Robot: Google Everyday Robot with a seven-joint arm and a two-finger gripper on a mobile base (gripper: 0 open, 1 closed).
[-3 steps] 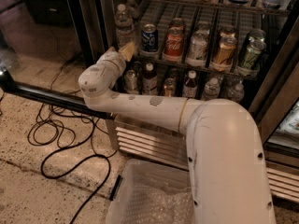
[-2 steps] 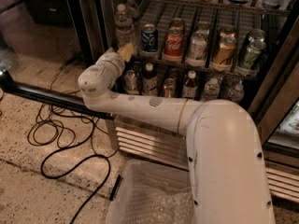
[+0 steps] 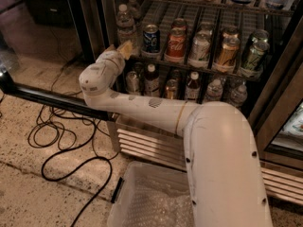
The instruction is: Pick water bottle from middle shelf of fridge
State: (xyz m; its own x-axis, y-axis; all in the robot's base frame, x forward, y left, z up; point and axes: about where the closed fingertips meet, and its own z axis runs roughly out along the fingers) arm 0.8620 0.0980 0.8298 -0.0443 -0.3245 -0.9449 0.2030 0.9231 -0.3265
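The water bottle (image 3: 125,24), clear and ribbed with a white cap, stands at the left end of the middle shelf (image 3: 208,71) of the fridge (image 3: 90,18). It is to the left of a blue soda can (image 3: 151,38). My gripper (image 3: 122,49) is at the end of the white arm, just below and in front of the bottle at the shelf's front left edge. It holds nothing that I can see. The bottle's lower part is hidden behind the gripper.
Several soda cans, among them a red one (image 3: 175,44), fill the middle shelf to the right. Dark-liquid bottles (image 3: 151,79) stand on the shelf below. The open door's black frame (image 3: 42,97) crosses at left. Cables (image 3: 61,141) lie on the floor. A white bin (image 3: 151,202) sits below my arm.
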